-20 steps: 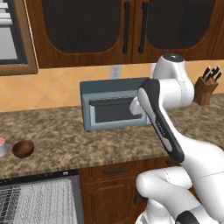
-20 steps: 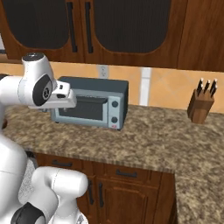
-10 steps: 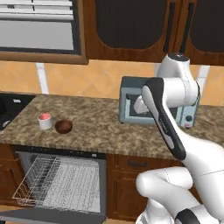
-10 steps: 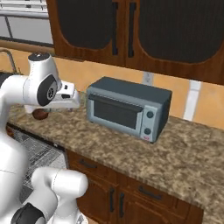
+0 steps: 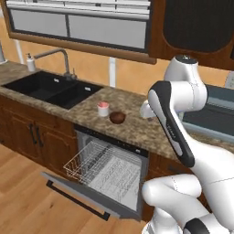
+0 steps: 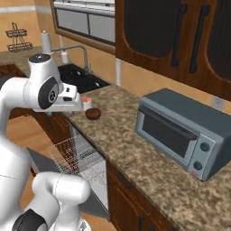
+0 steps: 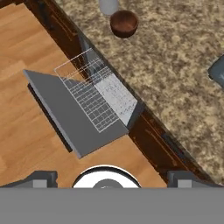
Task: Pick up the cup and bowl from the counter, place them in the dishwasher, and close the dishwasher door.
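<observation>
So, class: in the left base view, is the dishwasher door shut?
No. The dishwasher door hangs down open, and the white wire rack is pulled out above it, below the counter.

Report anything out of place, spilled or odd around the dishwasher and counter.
Nothing is spilled or damaged. The dishwasher door hangs fully open with the white rack pulled out. The cup and bowl stand upright side by side on the counter.

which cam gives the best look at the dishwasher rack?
Left base view: the rack is pulled out over the open dishwasher door, seen from the front. Hand view shows it from above; right base view has the arm covering part.
</observation>
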